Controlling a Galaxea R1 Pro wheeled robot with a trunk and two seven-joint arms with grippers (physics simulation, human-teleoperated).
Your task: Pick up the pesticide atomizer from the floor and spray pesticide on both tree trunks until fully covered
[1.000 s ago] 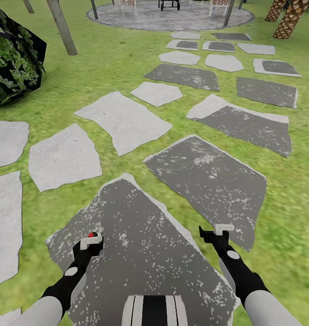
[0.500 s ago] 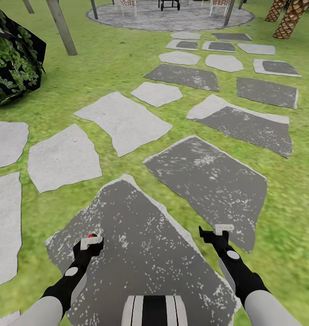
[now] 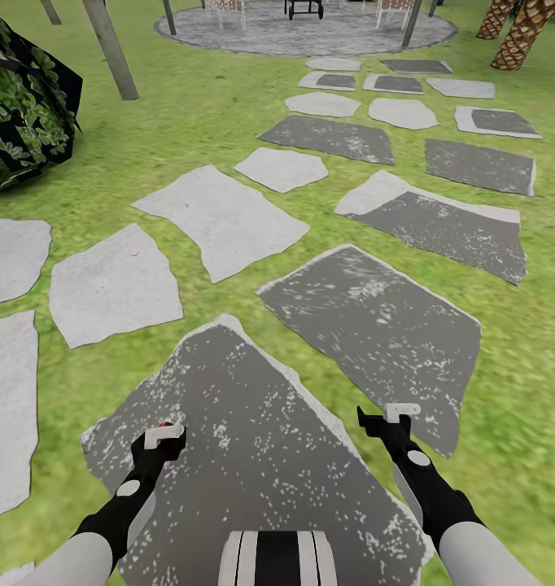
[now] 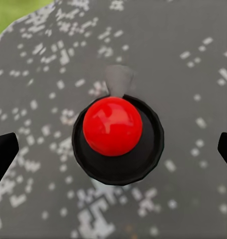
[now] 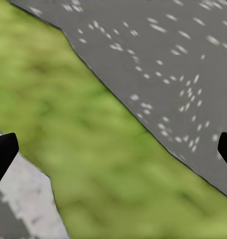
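At the far left of my head view a dark bush (image 3: 21, 114) with green jagged leaves sits on the grass (image 3: 204, 114), and a plain grey post (image 3: 111, 49) rises just beside it. Pale stone slabs (image 3: 115, 281) lie below them, well apart from each other with lawn between.

My left gripper (image 3: 162, 438) hangs low over the big dark speckled slab (image 3: 261, 456). A small thing with a red ball top (image 3: 163, 424) sits at its tip. In my left wrist view that red ball (image 4: 113, 126) rests in a black round cup between my fingers (image 4: 3, 154), whose dark tips stand at the two edges of the picture, apart from the cup; they look released, not clenched. I cannot tell whether this thing is the atomizer.

Ahead in the middle the stepping stones run up to a round grey paved patch (image 3: 310, 32) with furniture legs on it.

My right gripper (image 3: 387, 419) hangs over the right edge of the same dark slab. In my right wrist view its fingers (image 5: 3, 152) are spread wide with nothing between them, above a strip of grass (image 5: 93, 149) between two slabs.

At the top right stand two scaly brown trunks (image 3: 526, 32).
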